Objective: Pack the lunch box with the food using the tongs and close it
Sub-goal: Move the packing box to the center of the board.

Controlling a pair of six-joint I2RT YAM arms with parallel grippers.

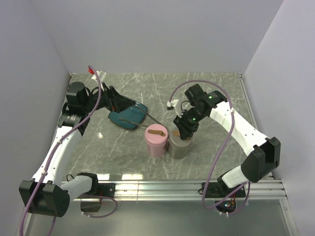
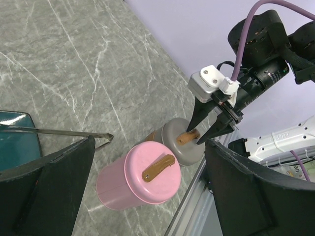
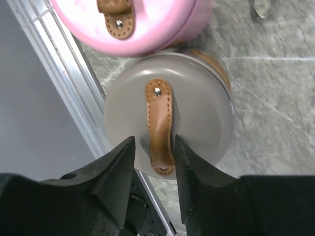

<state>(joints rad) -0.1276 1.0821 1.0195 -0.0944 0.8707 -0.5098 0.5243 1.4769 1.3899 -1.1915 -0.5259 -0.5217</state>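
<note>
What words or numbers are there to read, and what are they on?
On the right arm's white link: a small grey mark, too blurred to read.
On a sticker below it: tiny print, too small to read.
On the pink box, grey box, tongs and plate: no writing shows.
So nothing here can be read for sure.

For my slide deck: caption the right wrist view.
Right pincer straddling the brown leather strap handle of the round grey lidded container, round pink container beside it.
</note>
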